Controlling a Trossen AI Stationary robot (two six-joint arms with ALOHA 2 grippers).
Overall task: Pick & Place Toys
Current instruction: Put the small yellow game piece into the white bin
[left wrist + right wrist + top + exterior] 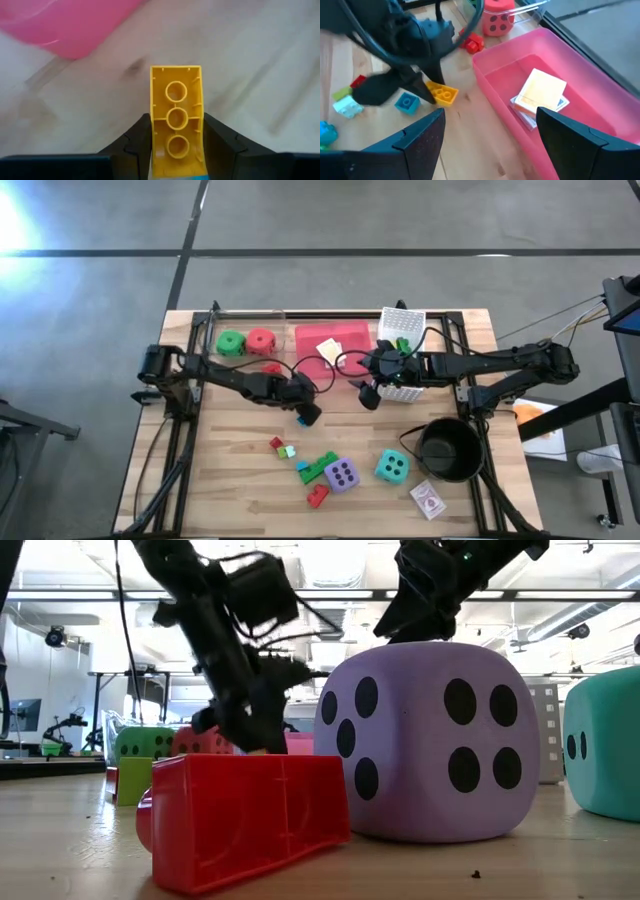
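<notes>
Near the middle of the high view, the left pincer [176,145] pinched a yellow brick [176,117] beside the pink tray [352,338].
Only card packs [540,97] lay in the tray, but the task looked well under way; the right pincer [368,392] hung spread and empty at frame centre. Left on the desk [230,490]: purple die [341,475], teal die [391,466], scattered bricks [318,470], one pack [428,500] at lower right.

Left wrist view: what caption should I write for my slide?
The left gripper shut on a yellow brick above the wooden table, near the pink tray.
</notes>
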